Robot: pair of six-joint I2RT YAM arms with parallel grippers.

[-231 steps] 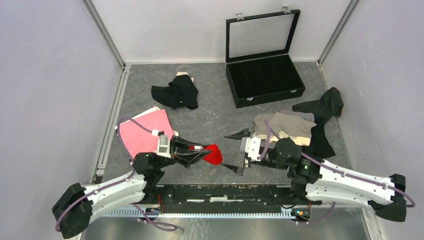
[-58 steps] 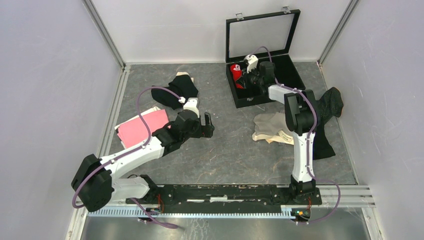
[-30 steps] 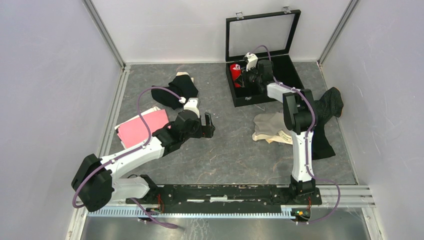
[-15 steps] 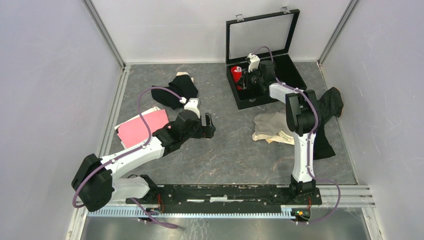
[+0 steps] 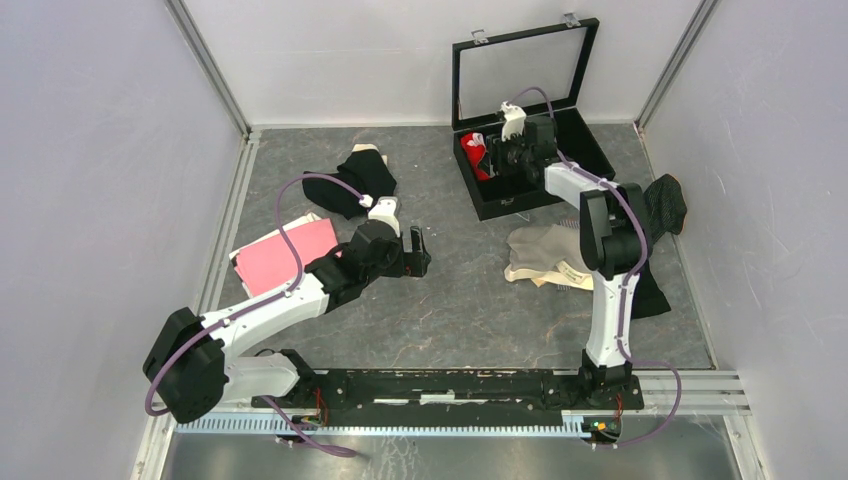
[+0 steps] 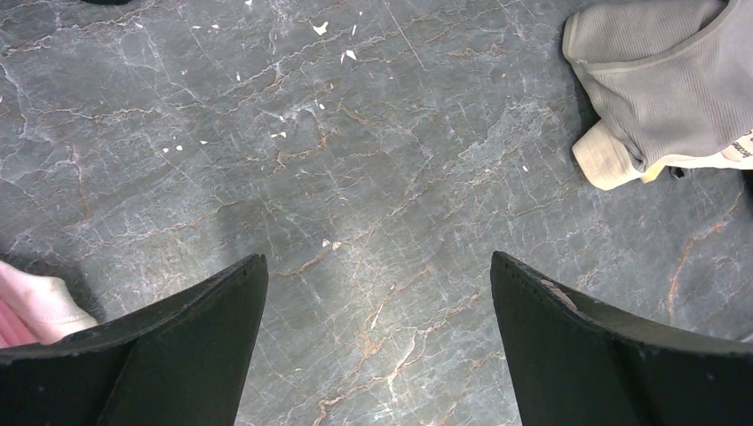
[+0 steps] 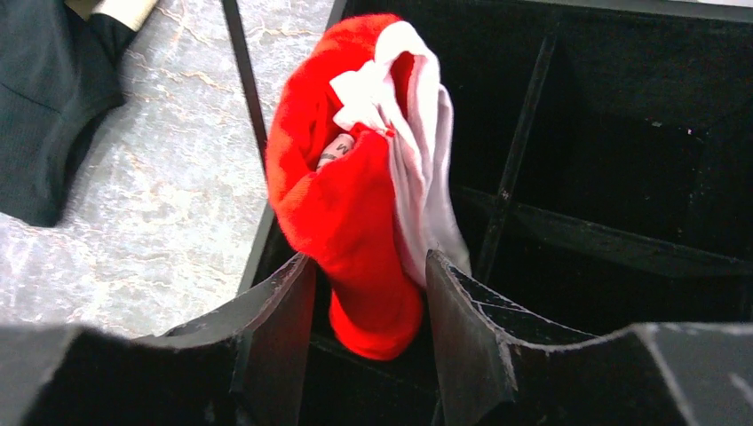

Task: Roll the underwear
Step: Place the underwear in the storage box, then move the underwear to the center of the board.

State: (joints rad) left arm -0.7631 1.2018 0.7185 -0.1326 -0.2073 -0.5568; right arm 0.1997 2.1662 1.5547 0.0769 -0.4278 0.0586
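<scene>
The red underwear (image 5: 474,150) with its white band, rolled up, stands in the far-left compartment of the black case (image 5: 545,195). In the right wrist view the red roll (image 7: 355,195) sits between my right gripper's (image 7: 368,257) parted jaws, with a dark gap at the left finger; this gripper (image 5: 492,157) is open over the case. My left gripper (image 5: 418,250) hovers wide open over bare tabletop, and in its own view the left gripper (image 6: 377,257) holds nothing. Black underwear (image 5: 352,183), pink underwear (image 5: 285,262), beige underwear (image 5: 545,255) and dark pinstriped underwear (image 5: 655,205) lie loose.
The case's glass lid (image 5: 520,65) stands upright against the back wall. Side walls and metal rails bound the table. A grey-beige garment (image 6: 675,80) lies ahead right of the left gripper, and a black garment (image 7: 44,106) lies left of the case.
My right gripper's jaws have spread apart around the red roll and the wrist has moved far forward to the case. The left arm has moved aside and lower, and its gripper has opened.
</scene>
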